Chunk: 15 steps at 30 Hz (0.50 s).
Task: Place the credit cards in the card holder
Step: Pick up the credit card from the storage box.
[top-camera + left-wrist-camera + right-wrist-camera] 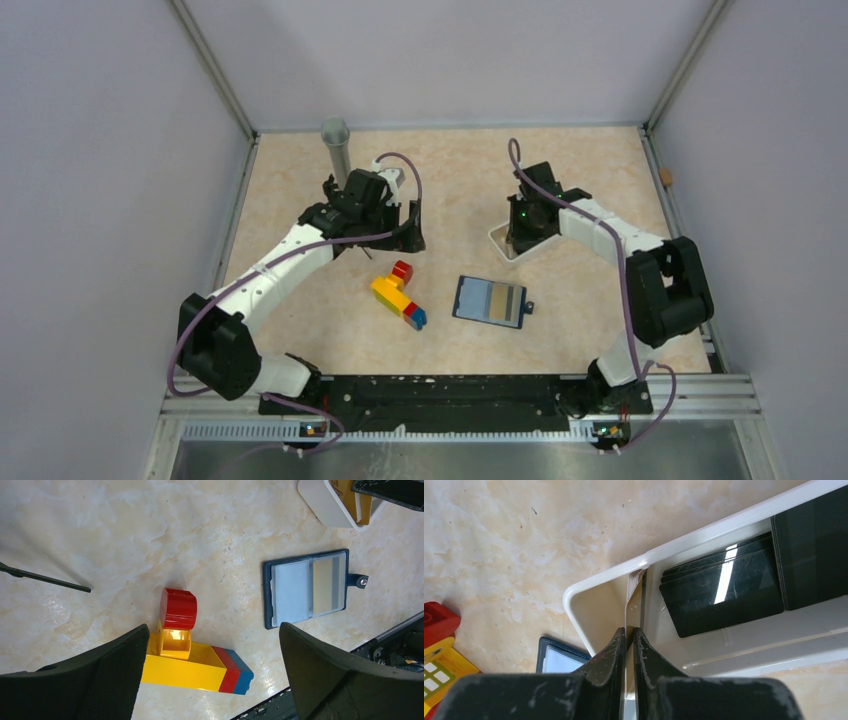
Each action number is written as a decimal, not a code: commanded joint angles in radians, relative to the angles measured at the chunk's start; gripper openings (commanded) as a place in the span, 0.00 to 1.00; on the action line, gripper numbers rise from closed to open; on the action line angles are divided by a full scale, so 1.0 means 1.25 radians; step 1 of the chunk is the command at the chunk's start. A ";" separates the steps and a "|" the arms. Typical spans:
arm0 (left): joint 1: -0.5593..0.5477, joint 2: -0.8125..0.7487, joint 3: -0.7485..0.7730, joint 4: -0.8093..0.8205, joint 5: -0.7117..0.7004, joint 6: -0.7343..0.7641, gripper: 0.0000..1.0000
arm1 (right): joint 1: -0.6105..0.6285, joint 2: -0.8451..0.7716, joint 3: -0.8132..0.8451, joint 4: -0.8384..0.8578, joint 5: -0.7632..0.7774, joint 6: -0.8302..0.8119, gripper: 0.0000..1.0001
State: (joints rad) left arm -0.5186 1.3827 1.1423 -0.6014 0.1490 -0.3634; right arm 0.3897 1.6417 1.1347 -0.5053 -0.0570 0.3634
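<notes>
Top view: the left gripper (408,232) hangs over the beige marbled surface (460,180), just beyond a cluster of toy bricks (400,294). The right gripper (516,240) dips into a white tray (497,240). The navy card holder (489,301) lies open and flat on the surface between the two arms. It is to the right of the bricks and nearer the arm bases than the tray, apart from both. A grey cylinder (336,148) stands upright at the far left, behind the left arm.

Left wrist view: the two black fingers (100,680) are spread wide with nothing between them, framing the red, yellow and blue bricks below. The open card holder lies to the right, showing two paler inner panels, its snap tab pointing away from the bricks. At the top right corner, a yellow-gold card (361,502) stands tilted in the tray, directly under the dark tip of the right gripper.

Right wrist view: the fingers (611,655) are pinched almost together inside the tray at its rounded end. A thin card, seen edge-on and pale here, is clamped between them and runs up to the tray's rim. A stack of dark glossy cards (724,592) lies flat in the tray to the right. One corner of the card holder shows outside the tray wall at lower left, with the bricks at the left edge.
</notes>
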 commanded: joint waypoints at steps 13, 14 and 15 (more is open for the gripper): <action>0.003 -0.019 -0.008 0.031 0.037 0.013 0.99 | -0.001 -0.090 0.049 -0.042 0.027 0.014 0.04; 0.003 -0.019 -0.007 0.031 0.038 0.013 0.99 | -0.001 -0.084 0.045 -0.038 0.026 0.013 0.03; 0.003 -0.018 -0.007 0.031 0.041 0.013 0.99 | -0.001 -0.078 0.039 -0.032 0.026 0.013 0.03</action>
State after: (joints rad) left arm -0.5186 1.3827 1.1419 -0.5976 0.1772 -0.3630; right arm 0.3897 1.5623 1.1492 -0.5514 -0.0284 0.3710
